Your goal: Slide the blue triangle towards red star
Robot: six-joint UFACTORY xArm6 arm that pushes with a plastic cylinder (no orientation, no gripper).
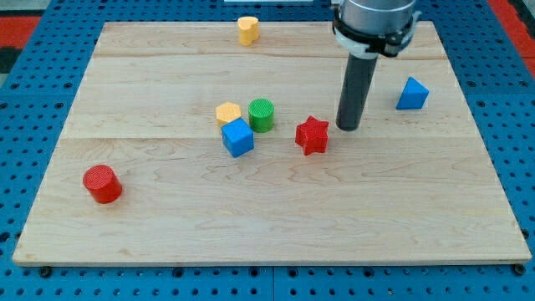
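Blue triangle [412,94] sits on the worktop [267,226] near the view's right edge, in the upper half; its apex points toward the view's top, and no long axis can be made out. Red star [312,135] lies near the centre, well to its left and lower. My tip [349,128] stands between them, just right of the star, apart from the triangle. No gripper is fitted, only the rod. Left of the star cluster a green cylinder [262,114], a yellow block [228,113] and a blue cube [237,137]. A second yellow block [247,30] sits by the top edge, a red cylinder [103,184] at lower left.
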